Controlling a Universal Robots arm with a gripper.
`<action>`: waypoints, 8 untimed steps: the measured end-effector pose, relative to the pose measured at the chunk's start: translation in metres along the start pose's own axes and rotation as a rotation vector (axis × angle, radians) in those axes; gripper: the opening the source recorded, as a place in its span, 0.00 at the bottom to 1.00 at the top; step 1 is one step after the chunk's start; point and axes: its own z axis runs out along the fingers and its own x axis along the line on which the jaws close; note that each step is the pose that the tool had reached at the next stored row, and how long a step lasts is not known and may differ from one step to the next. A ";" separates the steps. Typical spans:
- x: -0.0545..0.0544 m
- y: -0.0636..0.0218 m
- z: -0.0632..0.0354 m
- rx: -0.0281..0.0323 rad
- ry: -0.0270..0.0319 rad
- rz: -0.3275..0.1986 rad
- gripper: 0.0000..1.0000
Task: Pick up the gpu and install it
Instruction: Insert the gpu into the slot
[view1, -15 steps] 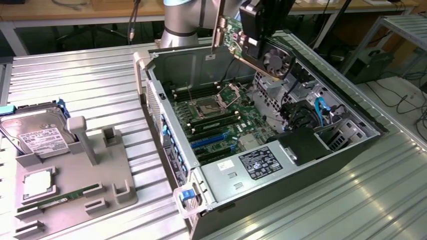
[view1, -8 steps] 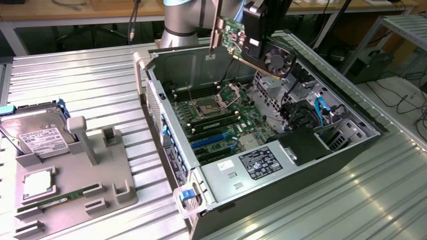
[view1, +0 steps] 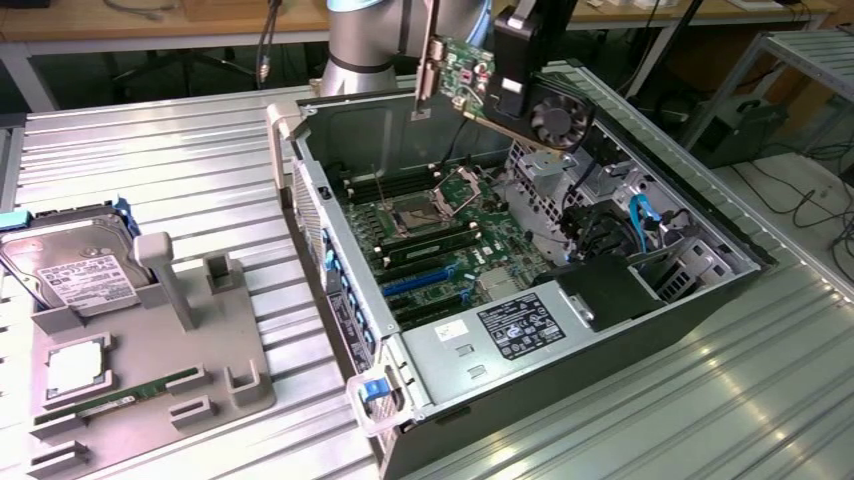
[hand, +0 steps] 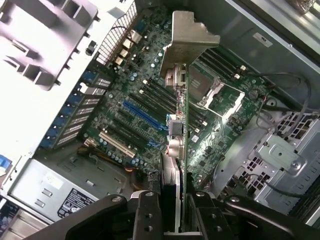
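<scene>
The gripper (hand: 175, 202) is clamped on the gpu (view1: 461, 68), held at twelve o'clock above the open case (view1: 707, 295). Seating it on the motherboard (view1: 427, 235) is not yet done.

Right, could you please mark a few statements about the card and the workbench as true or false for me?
1. The gripper holds the gpu in the air over the open computer case. True.
2. The gpu is seated in a slot on the motherboard. False: it hangs above the case, clear of the board.
3. A hard drive stands in the grey holder at the exterior view's left. True.
4. The case is closed by a side panel. False: it lies open, with the motherboard exposed.
</scene>
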 end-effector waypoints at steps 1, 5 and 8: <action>0.000 0.0000 0.0000 -0.0003 -0.0010 -0.022 0.27; 0.000 0.0000 0.0000 -0.0012 -0.0041 -0.089 0.27; 0.000 -0.0001 0.0000 -0.0017 -0.0060 -0.129 0.27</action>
